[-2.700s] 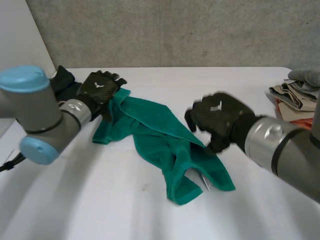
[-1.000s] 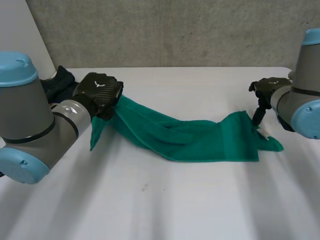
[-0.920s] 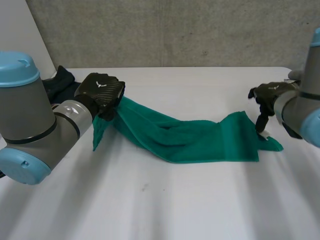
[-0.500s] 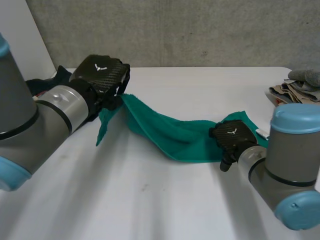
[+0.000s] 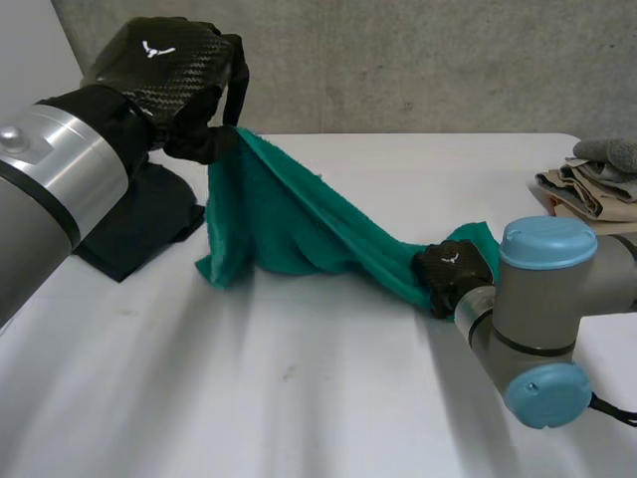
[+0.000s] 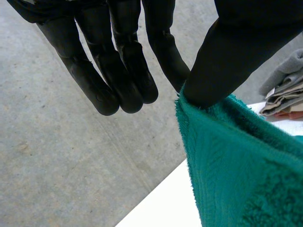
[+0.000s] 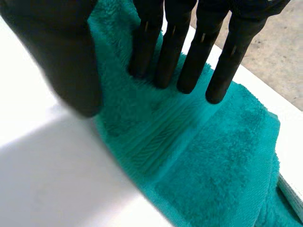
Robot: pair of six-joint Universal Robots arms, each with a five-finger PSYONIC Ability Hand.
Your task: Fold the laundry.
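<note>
Green towel (image 5: 299,224) stretched over the white surface (image 5: 299,398), its long axis slanting from a lifted corner at the left down to an end lying flat at the right. A black garment (image 5: 139,224) lies just beside the hanging left end. A pile of folded clothes (image 5: 587,184) sits at the surface's right edge, well apart. The left robot hand (image 5: 164,85) pinches the raised corner between thumb and fingers. The right robot hand (image 5: 453,274) presses straight fingers (image 7: 189,61) onto the flat end.

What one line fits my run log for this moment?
left hand: shut on green towel, raised | right hand: open, pressing towel's other end onto table
</note>
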